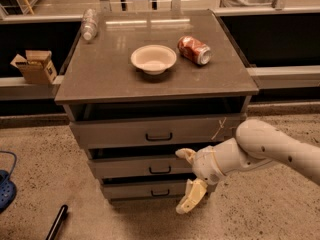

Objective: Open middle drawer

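Note:
The grey cabinet (150,84) has three drawers, each standing out a little further than the one below. The middle drawer (130,167) has a plain grey front with a small dark loop handle (160,170). The top drawer (120,132) carries a pale scratch at its right end. My gripper (188,178) is open in front of the cabinet, just right of the middle drawer's handle. One pale finger (185,154) is at the middle drawer's upper edge and the other (190,198) hangs by the bottom drawer (135,190). It holds nothing.
On the cabinet top sit a white bowl (153,59), a red soda can (194,50) on its side and a clear plastic bottle (89,24). A cardboard box (34,66) stands on the left ledge. A black object (56,223) and a blue object (5,190) lie on the floor at the left.

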